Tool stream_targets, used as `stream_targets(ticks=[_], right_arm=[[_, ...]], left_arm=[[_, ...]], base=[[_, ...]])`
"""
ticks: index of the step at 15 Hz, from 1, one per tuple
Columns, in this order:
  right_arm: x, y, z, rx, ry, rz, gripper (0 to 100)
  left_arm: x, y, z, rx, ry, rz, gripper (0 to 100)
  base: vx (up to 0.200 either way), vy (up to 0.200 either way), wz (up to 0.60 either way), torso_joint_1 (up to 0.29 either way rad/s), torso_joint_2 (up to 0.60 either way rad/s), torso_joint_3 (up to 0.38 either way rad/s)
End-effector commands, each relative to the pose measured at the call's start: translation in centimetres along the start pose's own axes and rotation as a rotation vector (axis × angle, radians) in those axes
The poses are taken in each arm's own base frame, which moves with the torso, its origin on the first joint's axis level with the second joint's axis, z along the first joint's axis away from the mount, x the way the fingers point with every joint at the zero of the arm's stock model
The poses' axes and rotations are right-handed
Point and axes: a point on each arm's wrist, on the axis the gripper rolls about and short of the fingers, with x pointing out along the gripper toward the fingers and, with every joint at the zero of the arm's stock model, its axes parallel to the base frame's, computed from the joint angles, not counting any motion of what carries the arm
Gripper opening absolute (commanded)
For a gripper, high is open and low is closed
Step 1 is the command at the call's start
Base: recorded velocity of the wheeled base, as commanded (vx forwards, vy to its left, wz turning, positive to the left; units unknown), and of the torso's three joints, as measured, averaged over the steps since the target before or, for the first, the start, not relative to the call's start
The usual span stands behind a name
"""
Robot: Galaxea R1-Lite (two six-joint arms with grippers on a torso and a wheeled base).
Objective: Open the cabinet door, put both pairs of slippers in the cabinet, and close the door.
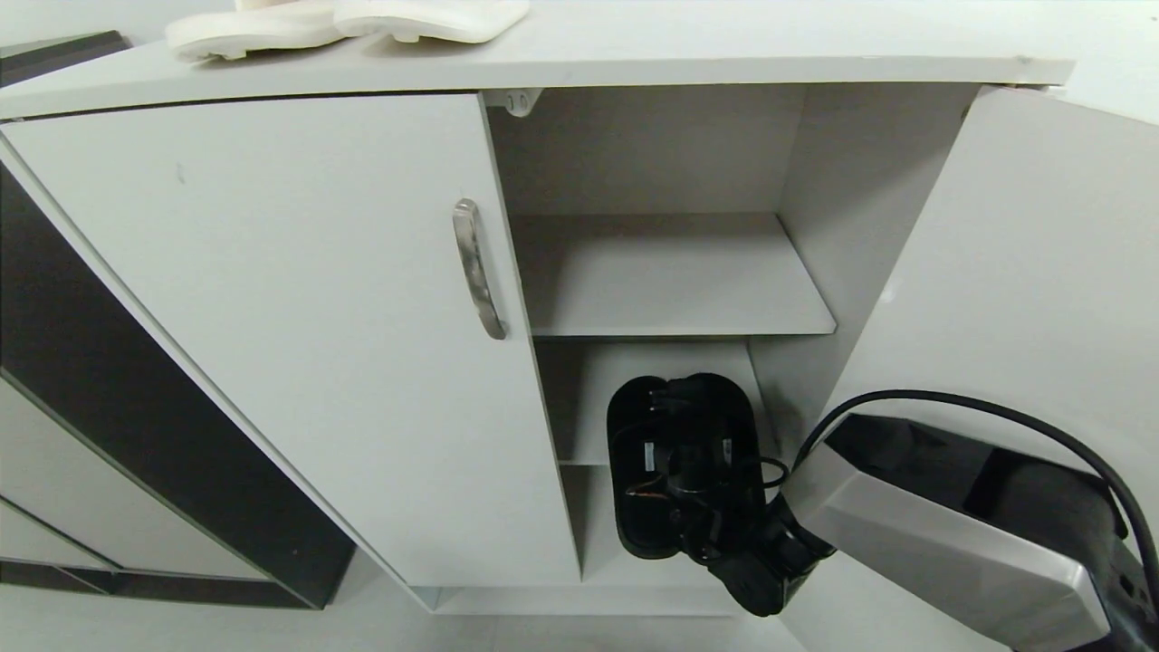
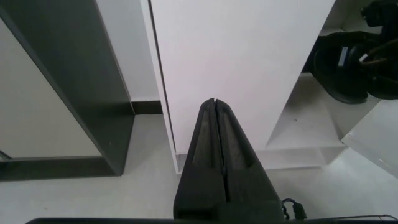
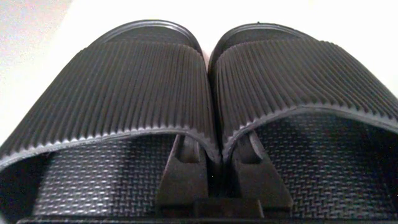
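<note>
Black slippers (image 1: pixel 684 462): held side by side as a pair at the open right half of the cabinet (image 1: pixel 634 68), below the upper shelf (image 1: pixel 670 299); contact with a lower shelf not discernible.
Right gripper (image 3: pixel 216 155): clamped on the pair's touching inner edges, one finger inside each slipper under its strap.
Left gripper (image 2: pixel 215 124): fingers pressed together, nothing held, low before the closed left door (image 1: pixel 299 317).
White slippers (image 1: pixel 344 23): lay on the cabinet top.
Right door (image 1: pixel 1023 254): stood open.

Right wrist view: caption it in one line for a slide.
Fingers of the right gripper clamp the black slippers together by their adjoining straps.
</note>
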Motion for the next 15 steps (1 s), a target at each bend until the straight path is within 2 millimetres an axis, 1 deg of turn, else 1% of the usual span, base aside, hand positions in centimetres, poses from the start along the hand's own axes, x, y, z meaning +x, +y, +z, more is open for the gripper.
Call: stream_targets(ticks=[1, 4, 6, 7, 12, 15], right_arm=[[1.7, 0.1, 0.7, 0.012, -0.009, -0.022, 0], [3.9, 0.3, 1.4, 0.016, -0.009, -0.050, 0], [5.0, 0.2, 1.9, 0.028, -0.018, -0.063, 0], [5.1, 0.2, 1.9, 0.030, -0.018, -0.063, 0], [7.4, 0.3, 2.2, 0.045, -0.032, -0.079, 0], [8.2, 0.2, 2.3, 0.046, -0.032, -0.089, 0]], left_arm=[[0.0, 0.0, 0.0, 0.000, 0.001, 0.002, 0], [0.0, 0.0, 0.0, 0.000, 0.001, 0.005, 0], [0.0, 0.0, 0.0, -0.002, 0.001, 0.005, 0], [0.0, 0.0, 0.0, -0.002, 0.001, 0.005, 0], [0.0, 0.0, 0.0, -0.002, 0.001, 0.005, 0], [0.0, 0.0, 0.0, -0.002, 0.001, 0.005, 0]], base=[[0.000, 0.000, 0.00, 0.000, 0.00, 0.000], [0.000, 0.000, 0.00, 0.000, 0.00, 0.000], [0.000, 0.000, 0.00, 0.000, 0.00, 0.000], [0.000, 0.000, 0.00, 0.000, 0.00, 0.000], [0.000, 0.000, 0.00, 0.000, 0.00, 0.000], [0.000, 0.000, 0.00, 0.000, 0.00, 0.000]])
